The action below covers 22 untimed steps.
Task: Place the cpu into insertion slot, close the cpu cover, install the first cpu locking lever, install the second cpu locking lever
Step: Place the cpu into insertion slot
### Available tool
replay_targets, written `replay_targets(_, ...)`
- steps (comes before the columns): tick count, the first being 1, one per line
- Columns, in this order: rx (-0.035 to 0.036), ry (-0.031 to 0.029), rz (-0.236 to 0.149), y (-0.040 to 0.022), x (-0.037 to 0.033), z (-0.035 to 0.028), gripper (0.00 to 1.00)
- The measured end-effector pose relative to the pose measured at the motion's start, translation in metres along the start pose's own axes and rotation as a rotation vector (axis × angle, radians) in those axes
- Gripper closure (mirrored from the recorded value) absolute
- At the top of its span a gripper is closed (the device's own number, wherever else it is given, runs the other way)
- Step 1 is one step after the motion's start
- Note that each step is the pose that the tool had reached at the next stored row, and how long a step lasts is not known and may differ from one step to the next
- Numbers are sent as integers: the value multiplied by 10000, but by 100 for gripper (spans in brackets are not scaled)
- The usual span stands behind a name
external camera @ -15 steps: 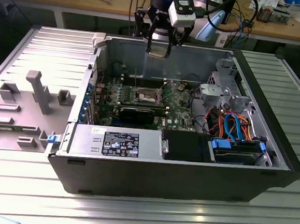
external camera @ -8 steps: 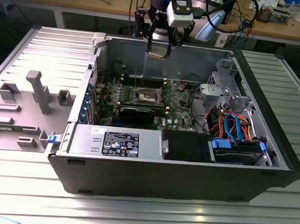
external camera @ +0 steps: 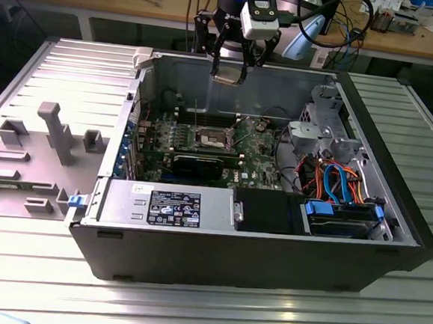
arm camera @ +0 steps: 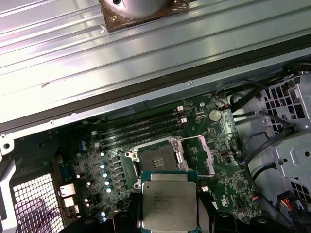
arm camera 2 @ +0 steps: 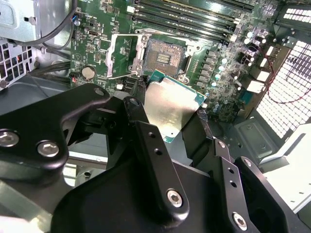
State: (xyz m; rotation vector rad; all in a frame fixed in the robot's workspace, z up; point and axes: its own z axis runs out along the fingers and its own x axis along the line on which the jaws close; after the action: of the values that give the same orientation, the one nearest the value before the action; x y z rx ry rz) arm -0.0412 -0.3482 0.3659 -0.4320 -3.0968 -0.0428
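My gripper (external camera: 230,67) hangs above the open computer case, over its rear wall, and is shut on the cpu (external camera: 225,77). The cpu (arm camera 2: 172,107) is a flat square chip with a silver top, and in both wrist views it sits between the black fingers (arm camera 2: 141,131). In the first wrist view the cpu (arm camera: 169,201) floats above the green board, just short of the insertion slot (arm camera: 158,158). The slot (arm camera 2: 164,57) lies bare with its dark centre showing (external camera: 211,137). Beside it the cpu cover (arm camera 2: 121,56) stands swung open (arm camera: 203,155).
Long memory slots (external camera: 212,120) run behind the socket and a black graphics card (external camera: 201,163) lies in front of it. A power supply (external camera: 164,205) lines the case front. Drive cage (external camera: 320,133) and coloured cables (external camera: 335,179) fill the exterior view's right. A grey fixture (external camera: 54,130) stands outside, left.
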Motion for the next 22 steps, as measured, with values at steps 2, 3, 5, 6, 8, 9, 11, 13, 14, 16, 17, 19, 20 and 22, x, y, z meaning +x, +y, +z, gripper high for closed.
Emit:
replay_targets(2,0,0,5,0,0,0,45)
replay_targets(3,0,-1,60,0,2,0,45)
replay_targets(5,-2,-4,179,-5,15,2,45)
replay_targets(6,-3,-6,268,-5,16,4,45)
replay_targets(8,-7,-11,448,-5,18,7,45)
replay_targets(9,-8,-11,448,-5,18,7,45)
replay_targets(11,-8,-11,455,-5,18,7,45)
replay_targets(13,-8,-11,456,-5,18,7,45)
replay_targets(14,-8,-11,456,-5,18,7,45)
replay_targets(16,-8,-11,456,-5,18,7,45)
replay_targets(17,-8,-11,457,-5,18,7,45)
replay_targets(19,-8,-11,457,-5,18,7,45)
replay_targets(20,-8,-11,458,-5,18,7,45)
replay_targets(22,-8,-11,461,-5,18,7,45)
